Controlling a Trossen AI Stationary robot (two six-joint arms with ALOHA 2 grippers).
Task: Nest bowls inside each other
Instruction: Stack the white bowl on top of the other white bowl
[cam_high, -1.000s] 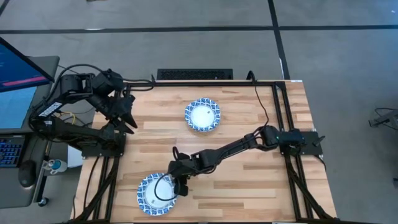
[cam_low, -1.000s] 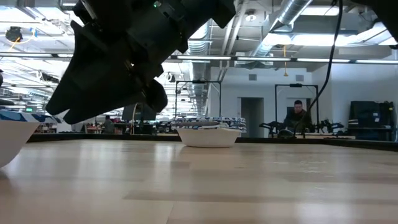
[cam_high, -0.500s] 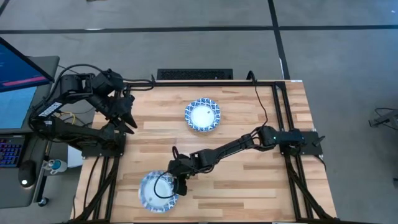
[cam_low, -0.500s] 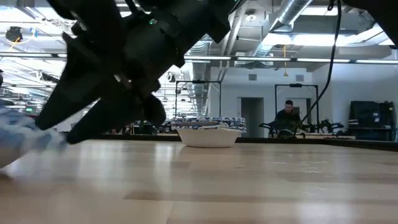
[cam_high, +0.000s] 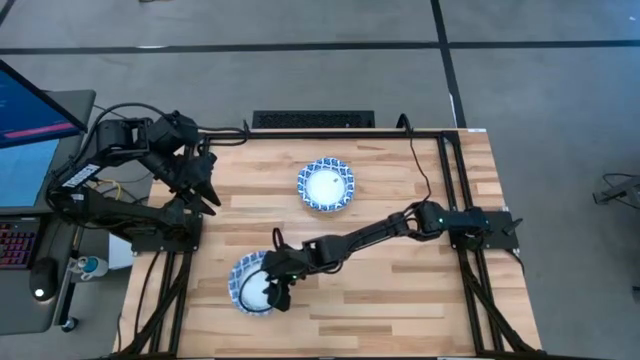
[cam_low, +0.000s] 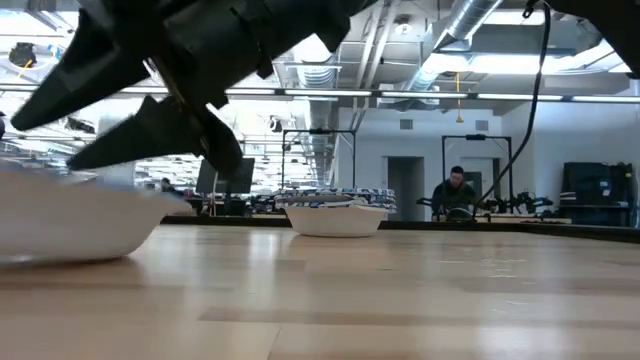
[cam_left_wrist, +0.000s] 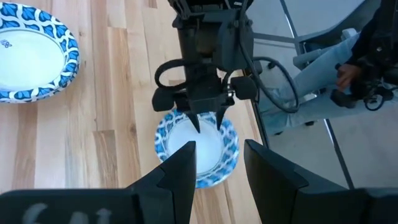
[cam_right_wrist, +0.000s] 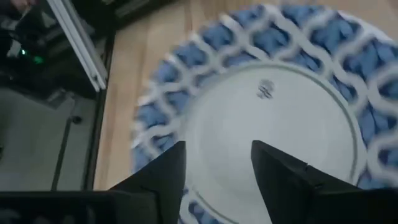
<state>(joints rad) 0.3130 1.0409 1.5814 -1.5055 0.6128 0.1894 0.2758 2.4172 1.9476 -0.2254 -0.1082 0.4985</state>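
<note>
The right hand (cam_high: 268, 293), its fingers spread and grasping nothing, is held over the near bowl (cam_high: 250, 285), well apart from the far bowl (cam_high: 326, 185) on the counter (cam_high: 400, 280), probably so that its rim can be taken.

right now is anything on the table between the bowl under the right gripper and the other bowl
Nothing visible. The right gripper hangs open over the near bowl, and the stretch of table up to the far bowl is bare wood in the high view. The left gripper waits off to the side.
</note>
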